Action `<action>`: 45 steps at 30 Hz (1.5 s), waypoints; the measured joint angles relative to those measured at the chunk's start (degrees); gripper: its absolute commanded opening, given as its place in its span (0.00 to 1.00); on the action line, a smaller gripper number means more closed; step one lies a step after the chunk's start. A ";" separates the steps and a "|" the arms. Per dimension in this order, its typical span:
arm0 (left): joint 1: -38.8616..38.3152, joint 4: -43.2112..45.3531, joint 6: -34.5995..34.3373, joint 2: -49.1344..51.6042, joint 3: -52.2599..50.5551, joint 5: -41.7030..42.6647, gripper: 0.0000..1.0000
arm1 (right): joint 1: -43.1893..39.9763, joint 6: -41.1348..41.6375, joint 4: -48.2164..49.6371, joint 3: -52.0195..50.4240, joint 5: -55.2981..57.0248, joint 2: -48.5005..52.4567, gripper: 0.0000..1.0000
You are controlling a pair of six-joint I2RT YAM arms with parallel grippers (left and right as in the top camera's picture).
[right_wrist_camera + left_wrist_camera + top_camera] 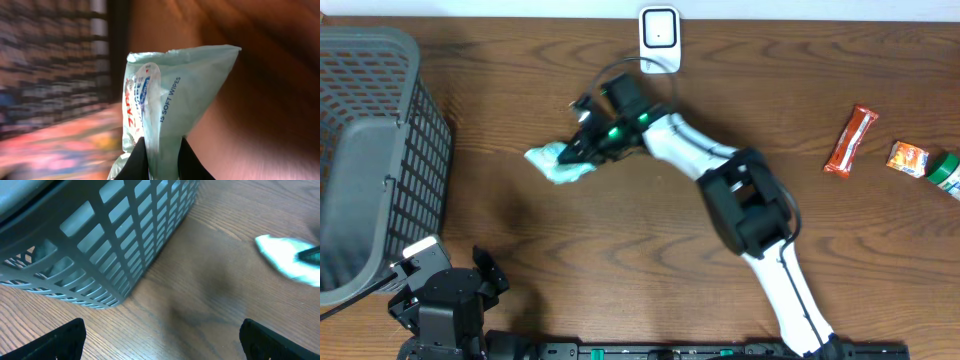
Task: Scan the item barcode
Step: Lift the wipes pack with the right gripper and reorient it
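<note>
A pale green pack of soft wipes lies left of the table's middle; it also shows at the right edge of the left wrist view as a pale green pack. My right gripper is shut on the pack, and in the right wrist view its two black fingers pinch the pack near the bottom edge at the gripper. No barcode shows on it. A white scanner stands at the table's far edge. My left gripper hangs open over bare wood near the front left.
A grey mesh basket fills the left side and looms close in the basket of the left wrist view. At the far right lie an orange snack bar, a small orange packet and a green item.
</note>
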 measured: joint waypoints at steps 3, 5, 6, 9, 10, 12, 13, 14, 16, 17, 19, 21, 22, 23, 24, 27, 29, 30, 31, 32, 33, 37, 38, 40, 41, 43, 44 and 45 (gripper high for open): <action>0.00 0.00 0.00 0.00 0.00 -0.02 0.98 | -4.04 10.64 -1.27 0.17 -10.47 0.00 0.01; 0.00 0.02 0.00 0.00 0.00 -0.02 0.98 | -6.10 17.44 -4.92 0.50 -15.15 -0.02 0.01; 0.00 0.00 0.00 0.00 0.00 -0.02 0.98 | -6.78 20.59 -7.76 0.68 -16.96 -0.02 0.01; 0.00 0.02 0.00 0.00 0.00 -0.02 0.98 | -7.19 26.86 -17.18 0.83 -20.15 -0.02 0.01; 0.00 0.02 0.00 0.00 0.00 -0.02 0.98 | -7.02 28.09 -20.92 0.85 -20.90 -0.02 0.01; 0.00 0.00 0.00 0.00 0.00 -0.02 0.98 | -6.67 28.85 -27.30 0.85 -21.86 -0.02 0.01; 0.00 -0.02 0.00 0.00 0.00 -0.02 0.98 | -6.47 28.98 -31.67 0.96 -22.27 -0.02 0.01; 0.00 0.00 0.00 0.00 0.00 -0.02 0.98 | -6.38 28.50 -35.67 0.98 -22.40 -0.02 0.01; 0.00 0.02 0.00 0.00 0.00 -0.02 0.98 | -6.23 26.91 -44.96 1.07 -22.95 -0.02 0.01; 0.00 0.00 0.00 0.00 0.00 -0.02 0.98 | -6.21 25.97 -48.57 1.05 -23.17 -0.02 0.01; 0.00 0.00 0.00 0.00 0.00 -0.02 0.98 | -6.23 22.01 -57.72 1.07 -23.26 -0.02 0.01; 0.00 -0.02 0.00 0.00 0.00 -0.02 0.98 | -6.25 17.88 -64.98 1.18 -23.17 -0.02 0.01; 0.00 0.00 0.02 0.00 0.00 -0.02 0.98 | -6.27 15.80 -68.52 1.18 -22.69 -0.02 0.01; 0.00 -0.02 0.00 0.00 0.00 -0.02 0.98 | -6.27 13.94 -72.00 1.18 -22.21 -0.02 0.01; 0.00 -0.02 0.00 0.00 0.00 -0.04 0.98 | -6.27 12.46 -74.58 1.18 -21.49 -0.02 0.01; 0.00 0.00 0.00 0.00 0.00 -0.02 0.98 | -6.27 9.09 -77.94 1.18 -18.62 -0.02 0.01; 0.00 -0.02 0.00 0.00 0.00 0.00 0.98 | -6.27 7.76 -78.16 1.18 -15.85 -0.02 0.01; 0.00 -0.02 0.00 0.00 0.00 -0.02 0.98 | -6.27 7.32 -78.18 1.18 -14.45 -0.02 0.01; 0.00 0.00 0.00 0.00 0.00 -0.02 0.98 | -6.25 6.95 -78.20 1.18 -13.09 -0.02 0.01; 0.00 -0.02 0.00 0.00 0.00 -0.02 0.98 | -6.23 6.56 -78.20 1.18 -11.43 -0.02 0.01; 0.00 0.00 0.00 0.00 0.00 0.00 0.98 | -6.23 6.34 -78.20 1.18 -10.14 -0.02 0.01; 0.00 0.00 0.00 0.00 0.00 -0.02 0.98 | -6.21 5.92 -78.20 1.18 -6.21 -0.02 0.01; 0.00 0.00 0.00 0.00 0.00 -0.02 0.98 | -6.21 5.88 -78.20 1.18 -5.53 -0.02 0.01; 0.00 0.00 0.00 0.00 0.00 0.00 0.98 | -6.05 5.75 -78.20 1.18 -4.63 -0.02 0.01; 0.00 0.00 0.00 0.00 0.00 0.00 0.98 | -5.95 5.75 -78.20 1.18 -4.33 -0.02 0.01; 0.00 0.00 0.00 0.00 0.00 -0.02 0.98 | -5.66 5.73 -78.20 1.18 -3.93 -0.02 0.01; 0.00 0.00 0.00 0.00 0.00 -0.02 0.98 | -5.57 5.73 -78.20 1.18 -3.80 -0.02 0.01; 0.00 0.00 0.00 0.00 0.00 -0.02 0.98 | -5.53 5.73 -78.20 1.18 -3.72 -0.02 0.01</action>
